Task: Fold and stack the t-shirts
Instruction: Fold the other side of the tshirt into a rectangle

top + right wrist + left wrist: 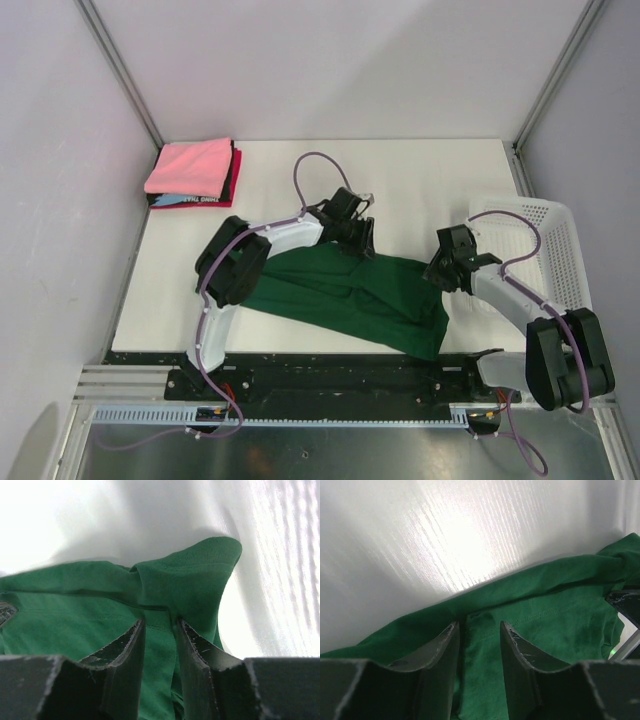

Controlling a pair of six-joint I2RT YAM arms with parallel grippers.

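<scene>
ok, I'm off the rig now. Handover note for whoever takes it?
Left gripper: closing on the green t-shirt at its far edge.
Right gripper: closing on the same shirt, at its right end.
Shirt: rumpled at mid-table, not yet folded.
Folded stack, pink on top: far-left corner, done.
White basket: right side of the table.
Left to do: fold the green one and add it to the stack.

Top view is lit evenly from overhead and sharp throughout, the flat white table top (420, 180) bright with only faint shadows by the arms. On both wrist cameras that table burns out to white glare. The dark green cloth t-shirt (560, 610) stays clear and the near black gripper fingers (442, 652) blur.
</scene>
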